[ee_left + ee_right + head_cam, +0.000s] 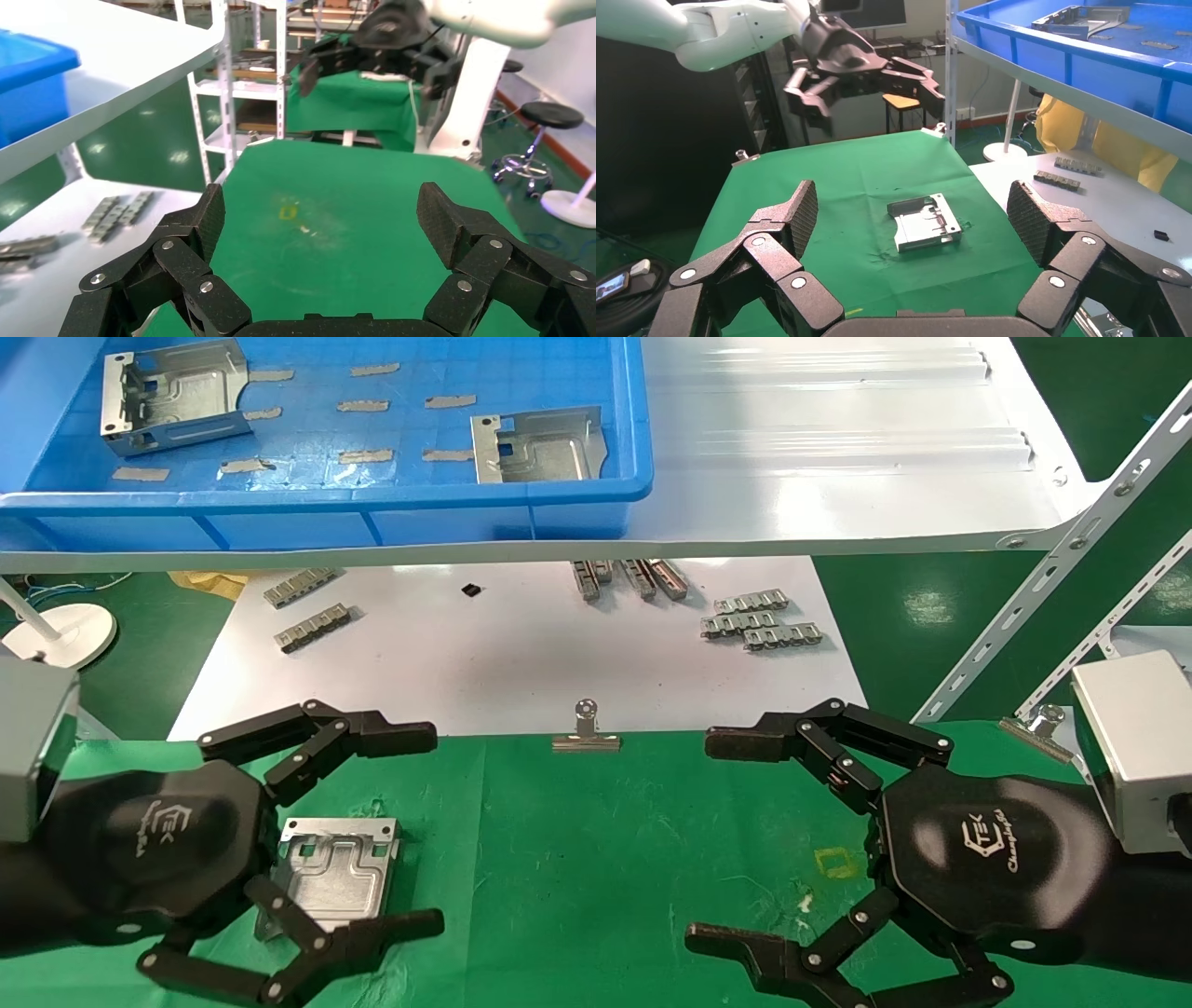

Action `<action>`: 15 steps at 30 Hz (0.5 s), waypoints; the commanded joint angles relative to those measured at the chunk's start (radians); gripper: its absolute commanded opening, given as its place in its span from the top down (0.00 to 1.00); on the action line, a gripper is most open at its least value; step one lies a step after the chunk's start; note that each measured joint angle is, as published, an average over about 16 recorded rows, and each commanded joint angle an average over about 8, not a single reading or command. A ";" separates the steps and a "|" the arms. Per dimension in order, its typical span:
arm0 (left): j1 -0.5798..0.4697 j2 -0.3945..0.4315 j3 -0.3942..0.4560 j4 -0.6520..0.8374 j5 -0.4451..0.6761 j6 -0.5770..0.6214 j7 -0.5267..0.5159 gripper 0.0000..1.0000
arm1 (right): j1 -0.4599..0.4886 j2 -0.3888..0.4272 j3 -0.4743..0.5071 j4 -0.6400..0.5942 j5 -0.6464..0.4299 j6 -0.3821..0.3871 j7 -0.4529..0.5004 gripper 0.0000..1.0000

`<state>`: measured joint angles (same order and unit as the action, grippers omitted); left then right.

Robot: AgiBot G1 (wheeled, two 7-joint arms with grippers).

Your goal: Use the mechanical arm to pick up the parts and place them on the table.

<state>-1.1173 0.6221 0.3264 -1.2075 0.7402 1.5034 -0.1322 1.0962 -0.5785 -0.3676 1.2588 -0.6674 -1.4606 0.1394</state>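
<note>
Lower left of head view: left gripper [372, 831] spread wide, empty, over bracket [333, 874] lying on green table [605, 859]. Right gripper [745, 845] lower right, open, empty.

head overhead, wrists low, sharing table [596, 859]

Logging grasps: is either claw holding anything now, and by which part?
Nothing is held. The left claw is open above the shiny silver stamped sheet-metal bracket lying on the green cloth table; the right claw is open, empty.
</note>
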 commanded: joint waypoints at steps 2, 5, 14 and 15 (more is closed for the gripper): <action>0.028 -0.007 -0.031 -0.051 -0.006 -0.005 -0.037 0.00 | 0.000 0.000 0.000 0.000 0.000 0.000 0.000 0.00; 0.049 -0.012 -0.053 -0.088 -0.012 -0.008 -0.060 0.00 | 0.000 0.000 0.000 0.000 0.000 0.000 0.000 0.00; 0.057 -0.015 -0.062 -0.100 -0.016 -0.010 -0.065 0.00 | 0.000 0.000 0.000 0.000 0.000 0.000 0.000 0.00; 0.056 -0.015 -0.061 -0.098 -0.015 -0.010 -0.064 0.00 | 0.000 0.000 0.000 0.000 0.000 0.000 0.000 0.00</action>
<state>-1.0597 0.6071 0.2635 -1.3093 0.7248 1.4931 -0.1980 1.0960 -0.5784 -0.3676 1.2585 -0.6672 -1.4603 0.1393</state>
